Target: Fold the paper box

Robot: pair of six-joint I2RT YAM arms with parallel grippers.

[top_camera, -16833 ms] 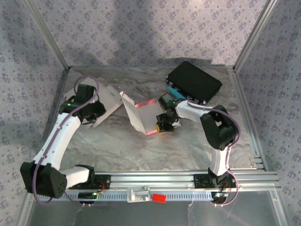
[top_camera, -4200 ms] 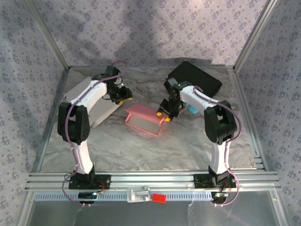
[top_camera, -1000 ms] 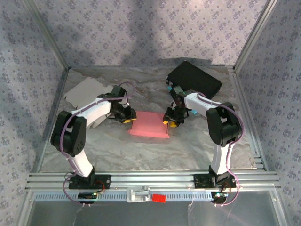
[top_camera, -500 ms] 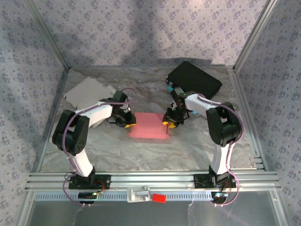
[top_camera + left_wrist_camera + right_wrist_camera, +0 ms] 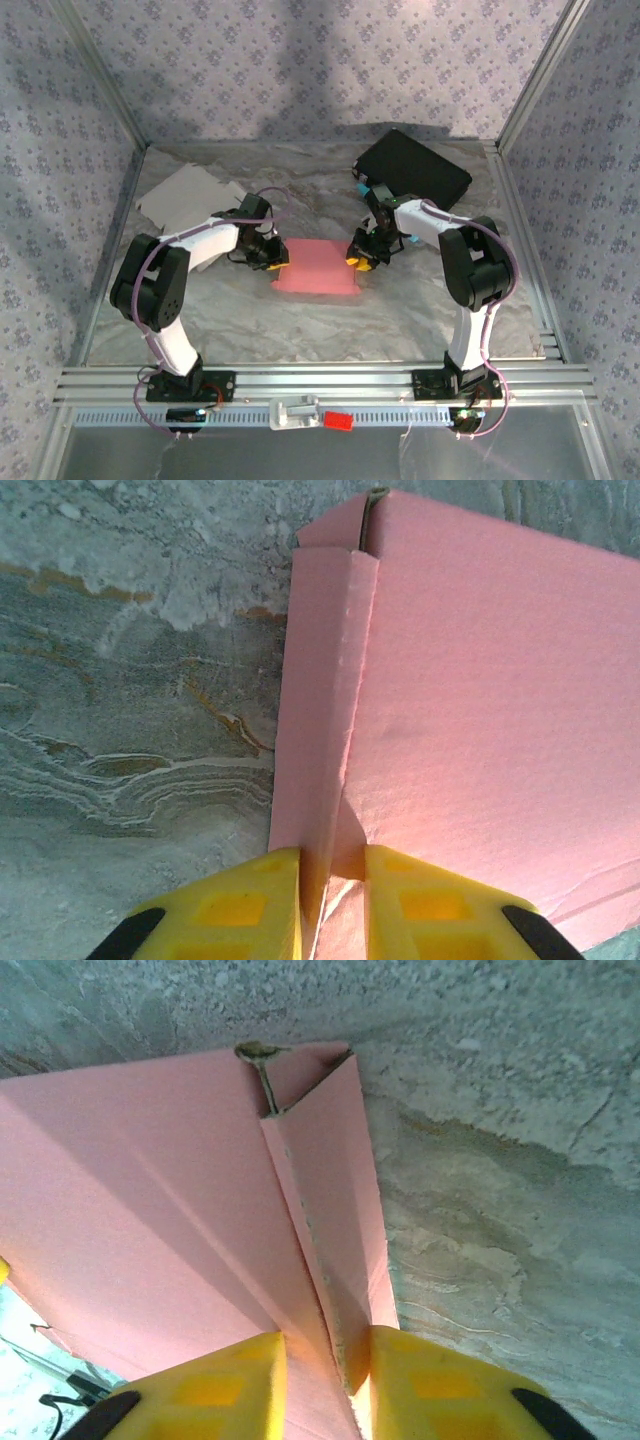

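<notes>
Both arms bend inward low over the marble table, where the pink paper box lies flat, left gripper and right gripper each part open around its nearer side flap.

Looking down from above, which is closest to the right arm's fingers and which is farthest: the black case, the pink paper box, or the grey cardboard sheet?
1. Pink paper box, in the middle, right at the right fingers.
2. Black case, back right.
3. Grey cardboard sheet, far left.

Now left hand, right hand stand part open around box flaps.
</notes>
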